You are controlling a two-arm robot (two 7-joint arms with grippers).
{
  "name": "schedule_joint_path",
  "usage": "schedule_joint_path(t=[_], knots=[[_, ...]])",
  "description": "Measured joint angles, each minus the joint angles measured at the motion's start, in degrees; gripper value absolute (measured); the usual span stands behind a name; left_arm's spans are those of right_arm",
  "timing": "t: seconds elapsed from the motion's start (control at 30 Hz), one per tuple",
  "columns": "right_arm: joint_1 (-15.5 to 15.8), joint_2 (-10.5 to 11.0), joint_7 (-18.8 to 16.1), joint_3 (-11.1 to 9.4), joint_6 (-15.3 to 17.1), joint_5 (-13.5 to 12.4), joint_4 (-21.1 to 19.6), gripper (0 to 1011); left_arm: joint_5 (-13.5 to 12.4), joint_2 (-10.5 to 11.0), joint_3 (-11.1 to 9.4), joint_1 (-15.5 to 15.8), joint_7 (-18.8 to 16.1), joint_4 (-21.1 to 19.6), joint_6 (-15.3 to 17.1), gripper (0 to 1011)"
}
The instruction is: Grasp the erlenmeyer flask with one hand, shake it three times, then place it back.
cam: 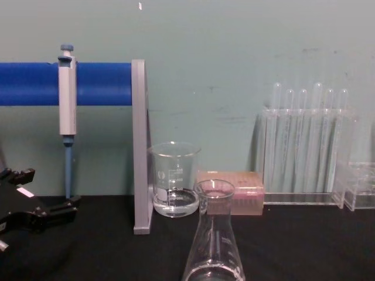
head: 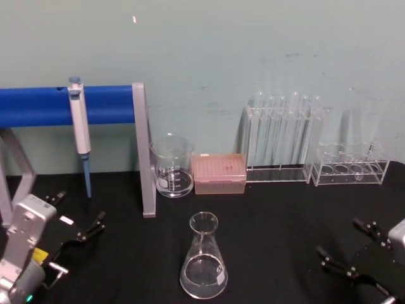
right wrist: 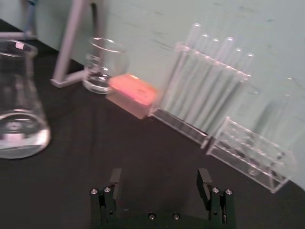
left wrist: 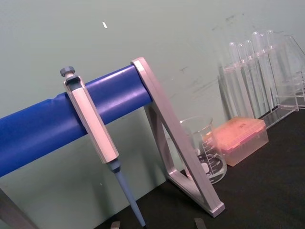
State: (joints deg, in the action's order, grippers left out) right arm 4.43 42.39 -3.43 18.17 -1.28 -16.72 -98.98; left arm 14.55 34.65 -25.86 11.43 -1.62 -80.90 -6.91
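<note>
Glass erlenmeyer flask (head: 204,259), upright on table (head: 272,215), clear liquid in base; beaker (head: 172,166) likewise. Left tool (head: 79,212), right tool (head: 338,235): both spread apart, empty.

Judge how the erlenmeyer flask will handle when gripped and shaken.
Smooth clear glass, so the erlenmeyer flask is probably slippery and breakable under a hard squeeze. Its wide base should resist tipping. The shallow liquid inside likely adds little weight and should stay below the narrow neck.

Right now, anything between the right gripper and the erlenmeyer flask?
Nothing: in the head view, bare black table is all that lies between the right gripper and the erlenmeyer flask. The right wrist view agrees.
</note>
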Motion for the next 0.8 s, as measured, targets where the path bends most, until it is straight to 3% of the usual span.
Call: schedule_joint_path(t=[0.4,0.8], knots=[[4.79,1.29,-7.98,-1.63,-1.05,-4.78,-5.11,1000,0.0,0.0,0.0,0.0,0.0,0.0,0.0,1001],[2.51,-0.94,-16.29,0.55,-2.96,-6.07,-4.43,1000,0.0,0.0,0.0,0.0,0.0,0.0,0.0,1001]])
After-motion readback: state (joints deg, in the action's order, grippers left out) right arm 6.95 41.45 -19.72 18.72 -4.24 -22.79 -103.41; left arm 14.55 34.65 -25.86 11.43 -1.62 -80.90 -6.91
